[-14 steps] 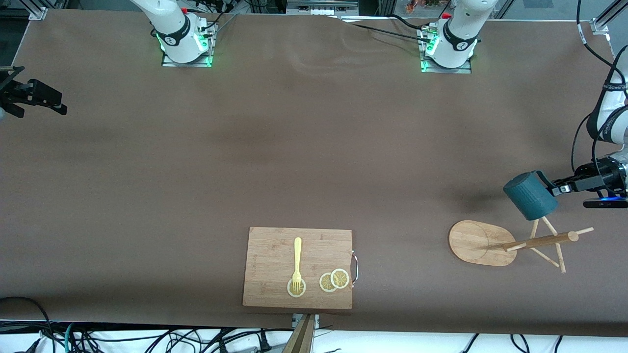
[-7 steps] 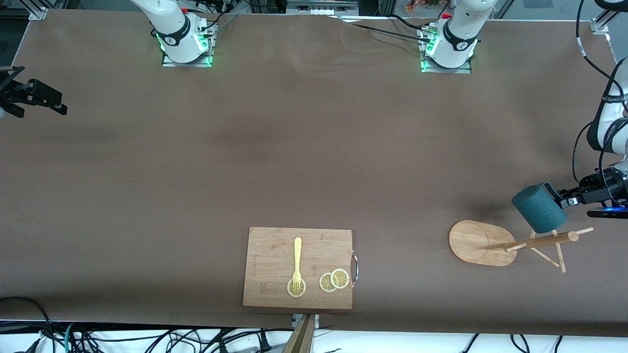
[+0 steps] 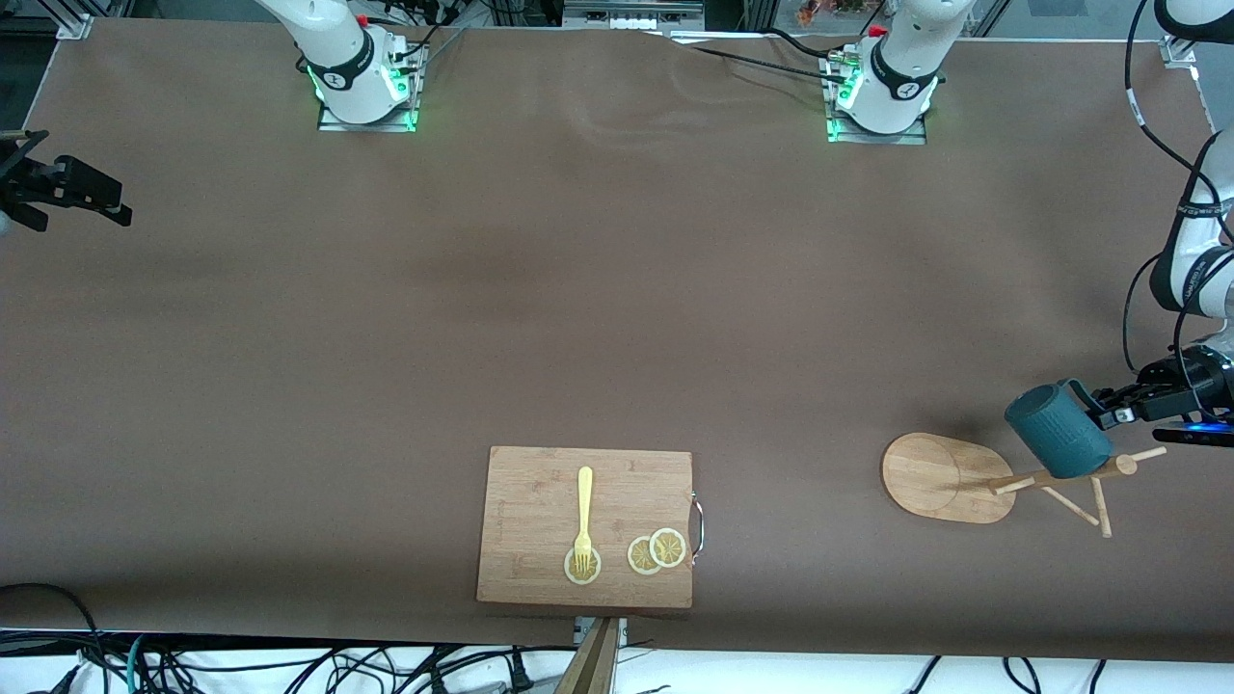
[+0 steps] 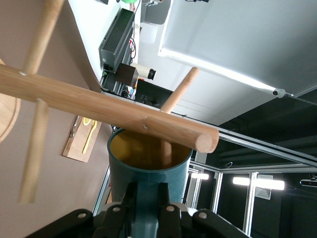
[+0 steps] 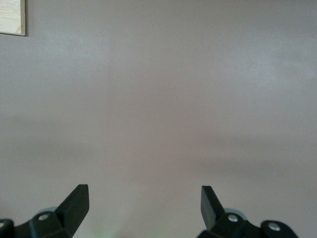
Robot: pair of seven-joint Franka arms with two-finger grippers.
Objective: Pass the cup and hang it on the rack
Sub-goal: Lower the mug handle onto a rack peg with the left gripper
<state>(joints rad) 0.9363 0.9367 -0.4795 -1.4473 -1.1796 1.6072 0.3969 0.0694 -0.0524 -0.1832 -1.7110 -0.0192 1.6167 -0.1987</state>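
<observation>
- One cup (image 3: 1058,433) hangs over the rack (image 3: 964,470), clenched at its handle by the left pincer (image 3: 1109,414).
- Apparently a peg (image 4: 174,98) enters its mouth; misalignment could tip the rack.
- Right pincer (image 5: 143,198) waits, spread, over bare desk (image 3: 578,289).

The cup (image 3: 1058,443) is sitting over the rack (image 3: 945,477) pegs, toward the left arm's end of the table (image 3: 578,289); a cutting board (image 3: 540,511) is lying nearer mid-table.

Brown table (image 3: 617,289) (cables (image 3: 289,665) along edge), ceiling strip lights (image 4: 257,181).
</observation>
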